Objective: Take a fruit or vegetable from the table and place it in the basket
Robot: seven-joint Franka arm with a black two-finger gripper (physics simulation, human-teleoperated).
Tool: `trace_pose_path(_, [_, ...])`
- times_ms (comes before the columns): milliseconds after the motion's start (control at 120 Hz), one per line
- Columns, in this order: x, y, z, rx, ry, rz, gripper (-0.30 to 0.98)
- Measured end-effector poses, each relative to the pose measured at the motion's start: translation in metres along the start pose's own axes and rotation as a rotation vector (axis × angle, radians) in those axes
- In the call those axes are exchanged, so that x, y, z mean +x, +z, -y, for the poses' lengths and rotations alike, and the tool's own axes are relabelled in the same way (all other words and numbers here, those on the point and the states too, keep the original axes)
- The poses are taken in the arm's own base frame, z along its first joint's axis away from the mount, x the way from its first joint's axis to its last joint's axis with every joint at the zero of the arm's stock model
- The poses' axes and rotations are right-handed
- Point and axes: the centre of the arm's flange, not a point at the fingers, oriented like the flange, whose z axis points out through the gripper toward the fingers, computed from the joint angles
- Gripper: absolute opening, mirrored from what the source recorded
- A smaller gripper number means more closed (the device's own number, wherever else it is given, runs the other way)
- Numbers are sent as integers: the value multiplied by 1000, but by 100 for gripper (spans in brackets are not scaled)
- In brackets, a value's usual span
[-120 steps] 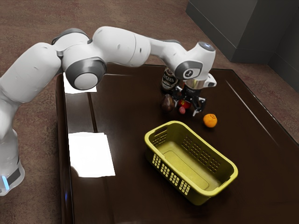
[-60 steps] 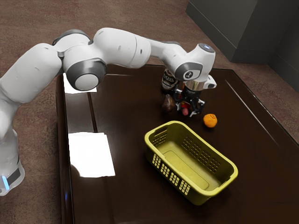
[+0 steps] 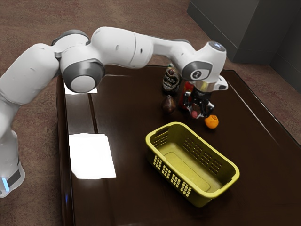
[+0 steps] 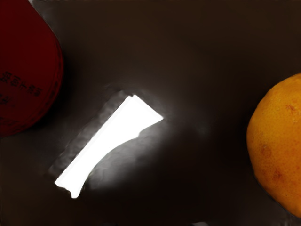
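Exterior view, twelve o'clock at its top edge. Our claw [image 3: 199,115] is open, fingers spread; a small pinkish-red spot [image 3: 194,114] near the fingertips we cannot identify. Most likely target: the navel orange [image 3: 211,122], on the tabletop [image 3: 136,113] just beside the claw, toward half past four. The wrist view agrees that the hand is off-centre: the fruit lies to one side, bare wood between it and the red labelled can [image 4: 28,70]. Only one arm, so no choice of hand. The orange is near enough round, no long axis to match; what counts is a short shift toward half past four, centring it between the fingers before lowering. Dropping early could knock it and set it rolling. The yellow-green plastic basket [image 3: 171,174] sits at about seven o'clock from the orange, empty, for the later carry.
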Motion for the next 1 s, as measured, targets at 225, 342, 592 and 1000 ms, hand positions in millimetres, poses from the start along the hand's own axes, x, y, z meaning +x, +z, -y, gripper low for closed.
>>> trace_pose_path(225, [-71,-75,-56,36,137,-61,16])
trace_pose_path(342, [-138,-90,-70,105,209,-31,16])
trace_pose_path(592, [-213,-75,-89,217,252,-19,16])
trace_pose_path(1000, [-223,-131,-87,249,420,-223,60])
